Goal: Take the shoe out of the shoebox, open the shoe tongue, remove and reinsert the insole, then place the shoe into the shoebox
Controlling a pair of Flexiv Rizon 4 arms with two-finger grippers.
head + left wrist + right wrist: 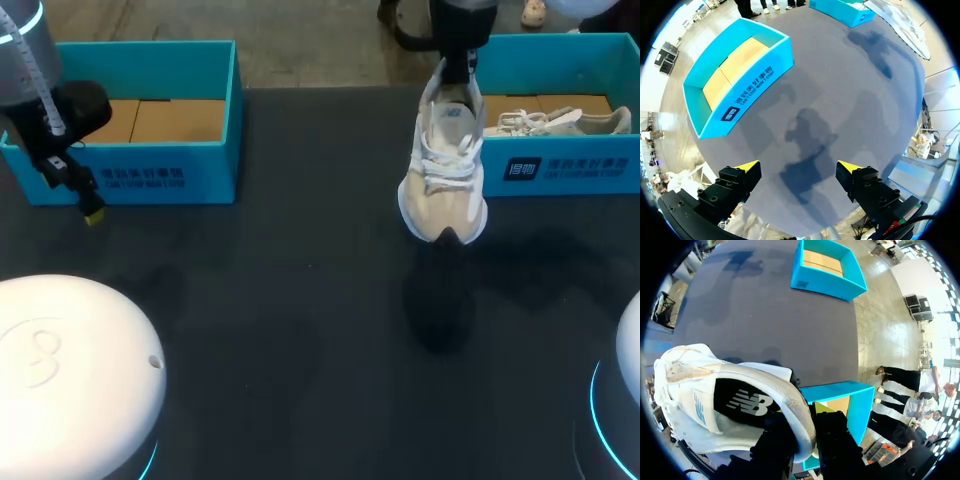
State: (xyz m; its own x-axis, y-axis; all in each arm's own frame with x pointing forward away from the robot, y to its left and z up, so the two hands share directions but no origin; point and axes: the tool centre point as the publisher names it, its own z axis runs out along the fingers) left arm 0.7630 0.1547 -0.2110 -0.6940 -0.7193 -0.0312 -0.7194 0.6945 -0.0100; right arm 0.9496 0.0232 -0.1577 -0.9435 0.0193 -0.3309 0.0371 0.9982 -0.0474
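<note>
Carrying the sneaker [443, 170] into the right shoebox [570, 165] is the step we judge to be in hand. Our right end effector [457, 75] is clamped on the heel collar, and the shoe hangs toe-down in front of that box. It appears clear of the bench [280, 300], since its shadow lies apart from the toe. Our left end effector [90, 210] hangs in front of the left shoebox [160, 175] with its fingers spread wide and nothing between them.

To do this step well:
- Keep the grip firm on the heel, as a thin collar may twist between the fingers.
- Lower the toe into the right shoebox first, then let the sole settle flat.
- Set the shoe down in the right shoebox, beside the other shoe.

The head view alone shows a second sneaker [560, 122] lying in the right shoebox and the laces on the held shoe. Both the head view and the right wrist view look into the shoe opening, where the dark insole [745, 402] sits in place. Only the left wrist view confirms the wide gap between the left fingers.
</note>
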